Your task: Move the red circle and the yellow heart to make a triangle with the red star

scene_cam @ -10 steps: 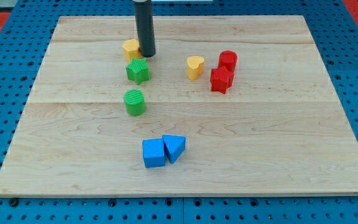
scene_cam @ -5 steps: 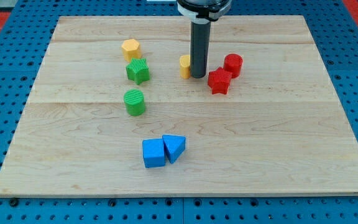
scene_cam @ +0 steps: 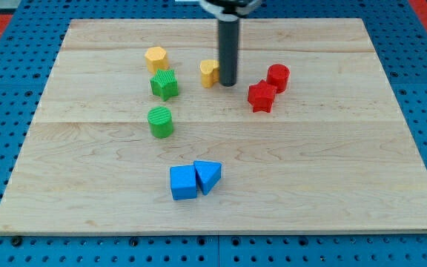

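yellow heart (scene_cam: 209,73), touching my tip (scene_cam: 227,83)

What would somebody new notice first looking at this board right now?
The dark rod coming down from the view's top stands out, my tip pressed against the right side of the yellow heart. To its right, the red star and the red circle sit touching. Near the view's bottom, a blue cube and a blue triangle huddle together.
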